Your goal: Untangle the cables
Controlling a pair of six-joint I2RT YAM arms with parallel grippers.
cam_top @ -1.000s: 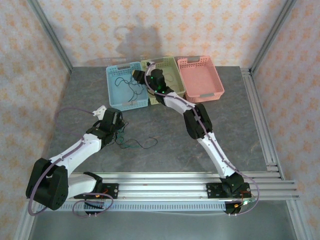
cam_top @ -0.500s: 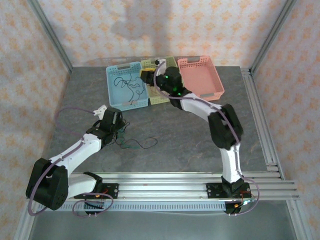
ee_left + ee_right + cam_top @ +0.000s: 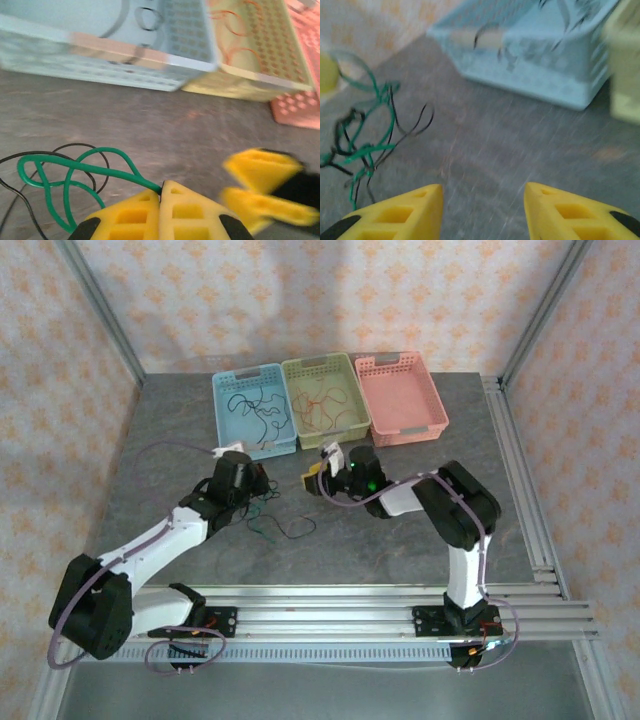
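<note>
Two strands knotted on counter (image 3: 150, 120): green cable (image 3: 50, 159), black cable (image 3: 75, 145) | left end effector (image 3: 161, 189) clamped on green cable | right end effector (image 3: 482, 187) open, empty, facing knot | risk: pulling apart tightens knot, drags black cable along, or green cable slips out.

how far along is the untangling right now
Done: black wires lie in the light blue plastic basket, red-orange wires in the yellow-green basket. In hand: left gripper is shut on a green wire of the tabletop knot; right gripper open nearby. Left: separate that green-and-black knot.
</note>
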